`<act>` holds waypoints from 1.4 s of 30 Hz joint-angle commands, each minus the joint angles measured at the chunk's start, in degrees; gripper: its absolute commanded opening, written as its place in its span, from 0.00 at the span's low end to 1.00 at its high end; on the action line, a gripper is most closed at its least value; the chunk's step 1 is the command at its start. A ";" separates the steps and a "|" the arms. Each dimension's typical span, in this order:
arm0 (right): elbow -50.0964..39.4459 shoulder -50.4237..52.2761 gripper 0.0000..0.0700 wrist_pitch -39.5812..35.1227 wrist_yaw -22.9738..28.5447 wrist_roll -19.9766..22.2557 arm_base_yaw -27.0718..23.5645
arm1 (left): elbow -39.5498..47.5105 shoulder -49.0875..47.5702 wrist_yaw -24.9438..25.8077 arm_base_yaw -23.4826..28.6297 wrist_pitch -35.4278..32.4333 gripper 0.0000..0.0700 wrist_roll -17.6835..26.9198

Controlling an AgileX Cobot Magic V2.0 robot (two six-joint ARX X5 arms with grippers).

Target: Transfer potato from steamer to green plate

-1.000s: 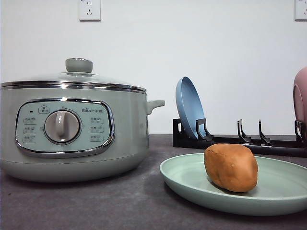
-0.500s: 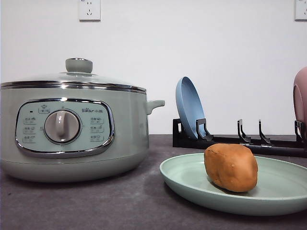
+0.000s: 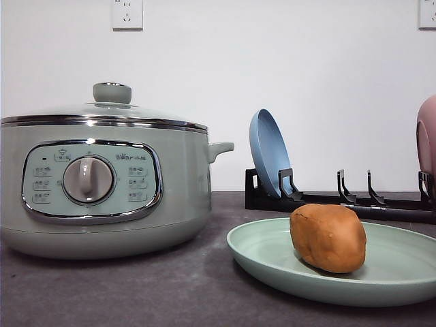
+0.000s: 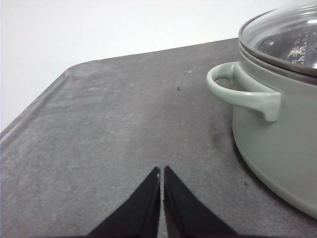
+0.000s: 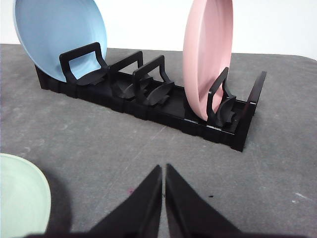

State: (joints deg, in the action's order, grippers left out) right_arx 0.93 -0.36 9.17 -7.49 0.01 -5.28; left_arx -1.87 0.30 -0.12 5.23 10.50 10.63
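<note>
Fig.: potato point(image 3: 328, 238) rests on green plate point(image 3: 272, 269), right of lidded steamer point(image 3: 102, 184). Nothing moved vs. prior frames; transfer looks done. Left gripper point(image 4: 161, 173) & right gripper point(image 5: 164, 171) both closed, empty, above counter point(image 4: 109, 129).

In the front view the steamer point(image 3: 102, 177) runs off the left edge, and the green plate point(image 3: 272, 262) and pink plate point(image 3: 428, 136) off the right. The panel's small labels are illegible.
</note>
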 commanded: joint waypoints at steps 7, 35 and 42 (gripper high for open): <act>-0.26 0.15 0.00 -0.37 0.02 0.00 -0.07 | 1.18 -0.13 -0.11 0.15 0.28 0.00 0.24; -0.26 0.15 0.00 -0.37 0.02 0.00 -0.07 | 1.18 -0.13 -0.11 0.15 0.28 0.00 0.26; -0.26 0.15 0.00 -0.37 0.04 0.00 -0.07 | 1.18 -0.13 -0.11 0.15 0.28 0.00 0.24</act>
State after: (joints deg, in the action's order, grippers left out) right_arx 0.93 -0.36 9.17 -7.49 0.01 -5.28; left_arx -1.85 0.30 -0.12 5.23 10.48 10.63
